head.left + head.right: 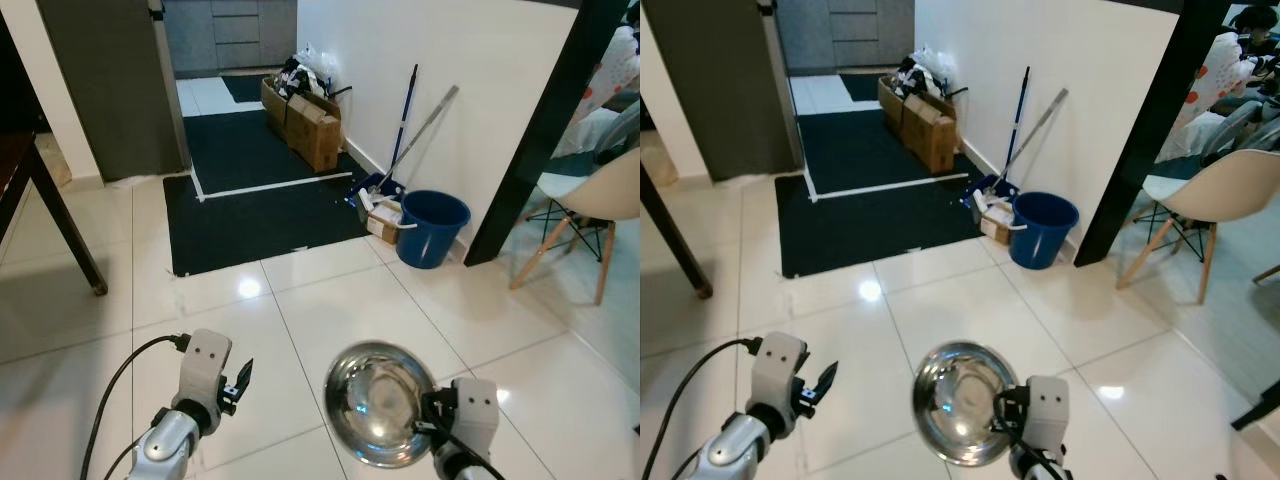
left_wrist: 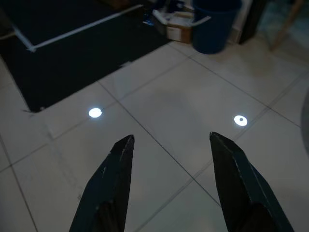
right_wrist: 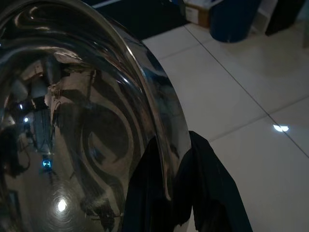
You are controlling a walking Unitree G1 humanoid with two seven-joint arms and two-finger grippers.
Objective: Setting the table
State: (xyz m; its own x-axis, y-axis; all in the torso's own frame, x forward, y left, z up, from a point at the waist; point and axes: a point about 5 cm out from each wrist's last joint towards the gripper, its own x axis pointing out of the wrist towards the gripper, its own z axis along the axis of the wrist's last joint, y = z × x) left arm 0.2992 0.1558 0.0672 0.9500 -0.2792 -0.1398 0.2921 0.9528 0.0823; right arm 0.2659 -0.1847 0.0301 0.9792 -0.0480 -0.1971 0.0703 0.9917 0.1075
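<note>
A shiny steel bowl (image 1: 378, 402) hangs in front of me above the tiled floor, tipped so its hollow faces me. My right gripper (image 1: 432, 410) is shut on the bowl's rim; in the right wrist view the two black fingers (image 3: 145, 193) pinch the rim of the steel bowl (image 3: 72, 111) from both sides. My left gripper (image 1: 243, 378) is held low on the left, open and holding nothing. The left wrist view has its fingers (image 2: 116, 169) spread wide over bare tiles.
A blue bucket (image 1: 431, 226) stands by the white wall with mop handles (image 1: 405, 120) and a small box (image 1: 383, 222). Cardboard boxes (image 1: 315, 125) sit on a black mat (image 1: 260, 200). A dark table leg (image 1: 65, 230) is far left, a chair (image 1: 590, 215) right.
</note>
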